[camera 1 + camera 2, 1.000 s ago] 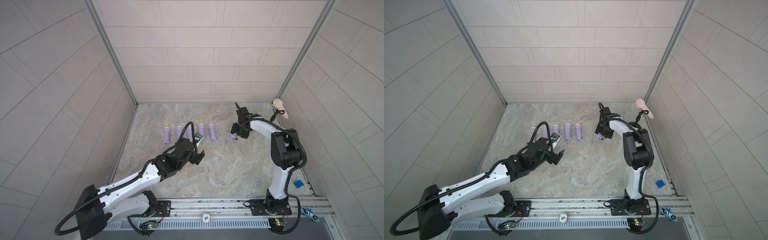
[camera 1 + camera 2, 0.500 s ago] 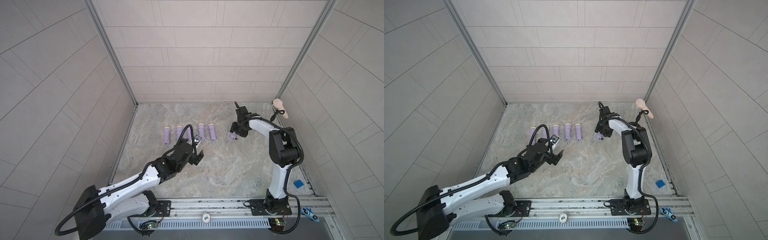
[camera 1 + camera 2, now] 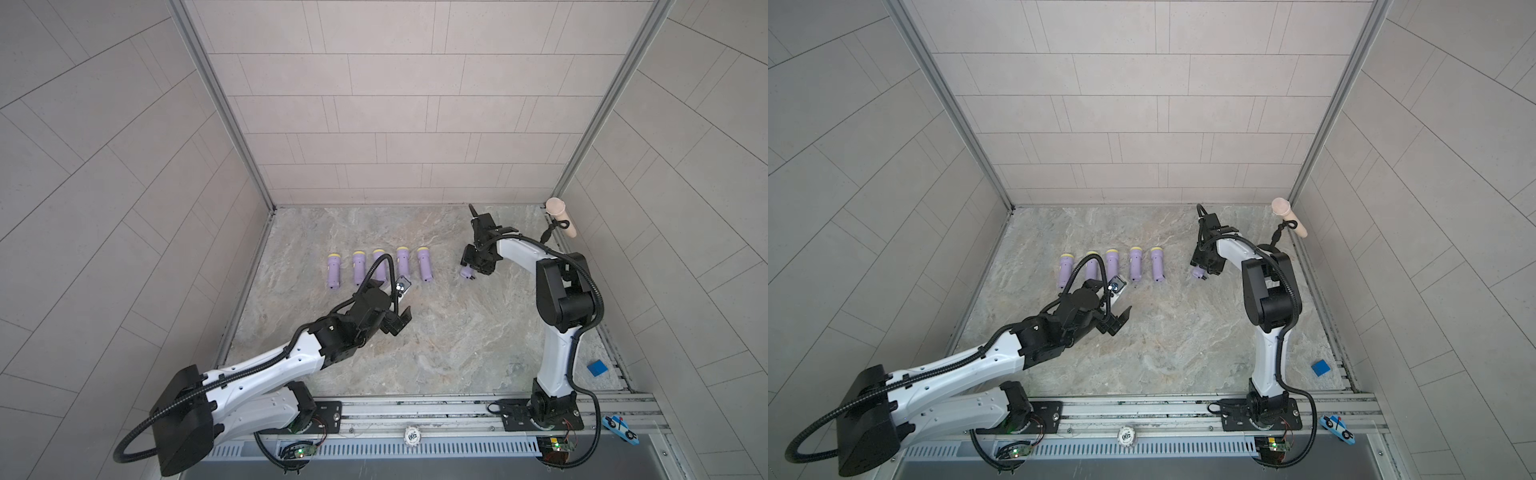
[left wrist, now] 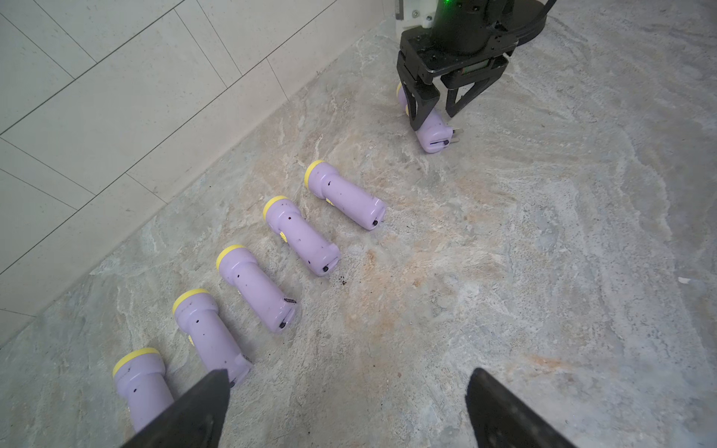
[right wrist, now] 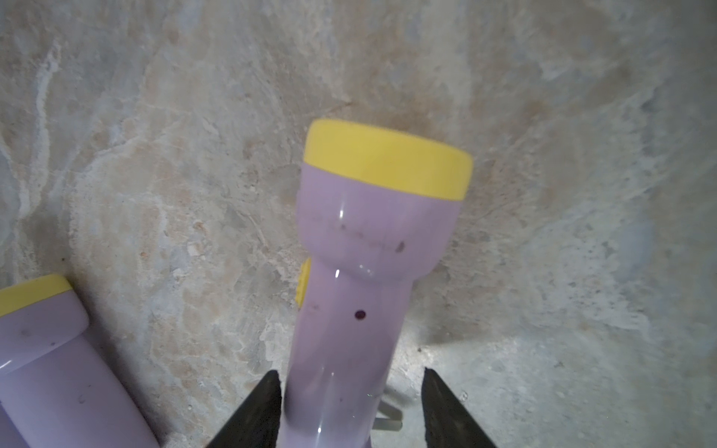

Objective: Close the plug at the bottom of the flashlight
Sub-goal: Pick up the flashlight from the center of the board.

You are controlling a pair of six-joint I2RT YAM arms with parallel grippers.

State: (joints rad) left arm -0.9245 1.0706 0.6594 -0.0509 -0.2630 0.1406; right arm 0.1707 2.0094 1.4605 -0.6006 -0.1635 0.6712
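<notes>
While right fingers (image 5: 252,422), apart, straddle flashlight (image 5: 349,310) across its long axis, plug (image 5: 388,421) juts toward clear finger; left fingers (image 4: 186,422) spread, farther.

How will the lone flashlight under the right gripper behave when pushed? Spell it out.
The flashlight lies on its round side, so it may well roll. Its glossy shell probably slips in a loose grip. It looks stiff; the plug sticking out may stop that roll.

Flashlight (image 5: 351,310) base cropped; prongs (image 5: 388,421) blurred.
</notes>
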